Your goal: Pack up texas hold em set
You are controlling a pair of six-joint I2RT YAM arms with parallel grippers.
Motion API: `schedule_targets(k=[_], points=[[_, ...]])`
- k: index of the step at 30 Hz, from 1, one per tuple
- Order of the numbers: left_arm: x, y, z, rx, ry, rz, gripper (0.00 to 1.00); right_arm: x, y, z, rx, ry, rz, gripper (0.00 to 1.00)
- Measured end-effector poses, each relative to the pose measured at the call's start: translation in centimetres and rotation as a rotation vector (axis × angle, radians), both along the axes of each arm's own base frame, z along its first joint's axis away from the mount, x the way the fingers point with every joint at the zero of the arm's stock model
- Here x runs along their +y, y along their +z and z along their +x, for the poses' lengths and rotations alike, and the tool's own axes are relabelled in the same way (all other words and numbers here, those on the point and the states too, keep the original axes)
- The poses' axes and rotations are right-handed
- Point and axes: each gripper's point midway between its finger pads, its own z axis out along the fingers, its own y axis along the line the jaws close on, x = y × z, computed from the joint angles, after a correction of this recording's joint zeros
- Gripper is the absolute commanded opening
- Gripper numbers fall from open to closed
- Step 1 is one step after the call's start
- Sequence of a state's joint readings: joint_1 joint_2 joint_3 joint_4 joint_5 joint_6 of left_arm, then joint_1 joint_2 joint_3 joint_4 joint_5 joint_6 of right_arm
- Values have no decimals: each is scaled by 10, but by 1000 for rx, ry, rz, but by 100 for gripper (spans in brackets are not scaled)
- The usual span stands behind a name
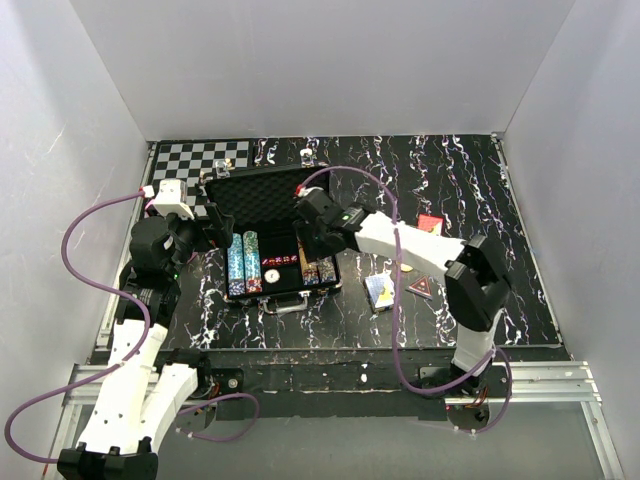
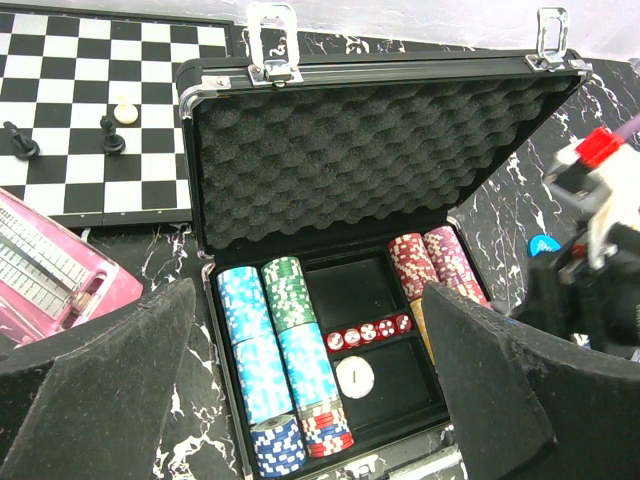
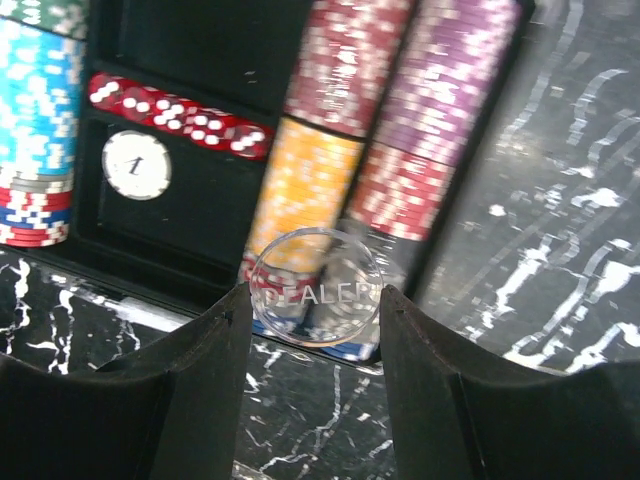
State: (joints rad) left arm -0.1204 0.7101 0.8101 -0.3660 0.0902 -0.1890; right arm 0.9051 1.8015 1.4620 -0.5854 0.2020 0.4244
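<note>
Clear plastic dealer button (image 3: pixel 316 287) pinched between my right gripper's (image 3: pixel 315 302) fingers, over the near end of the right-hand chip rows (image 3: pixel 400 130), black briefcase (image 1: pixel 258 195) open on the marbled table (image 1: pixel 450 180), foam-lined lid (image 2: pixel 340 150) raised, my left gripper (image 2: pixel 310 300) spread wide, empty, facing the case from its left side.

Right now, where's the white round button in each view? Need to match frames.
Top external: white round button in the open briefcase, middle tray, near the front edge.
Left wrist: button lower centre, between the chip rows.
Right wrist: button upper left.
Shared landmark: the row of red dice beside it on the lid side, faint in the top view.
</note>
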Motion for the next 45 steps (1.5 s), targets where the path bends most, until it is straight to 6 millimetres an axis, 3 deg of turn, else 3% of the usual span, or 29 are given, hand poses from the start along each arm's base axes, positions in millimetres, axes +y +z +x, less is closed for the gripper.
schedule_targets(k=[5, 11, 22, 31, 45], points=[[0, 0, 0, 1, 4, -2, 98, 36, -16, -17, 30, 80, -21, 46], [1, 0, 0, 1, 5, -4, 98, 56, -31, -32, 58, 135, -43, 46], [1, 0, 0, 2, 5, -4, 98, 75, -40, -38, 67, 167, -62, 46], [1, 0, 0, 2, 5, -4, 98, 81, -66, -41, 91, 177, -109, 46], [1, 0, 0, 2, 5, -4, 98, 85, -70, -28, 63, 153, -144, 48]])
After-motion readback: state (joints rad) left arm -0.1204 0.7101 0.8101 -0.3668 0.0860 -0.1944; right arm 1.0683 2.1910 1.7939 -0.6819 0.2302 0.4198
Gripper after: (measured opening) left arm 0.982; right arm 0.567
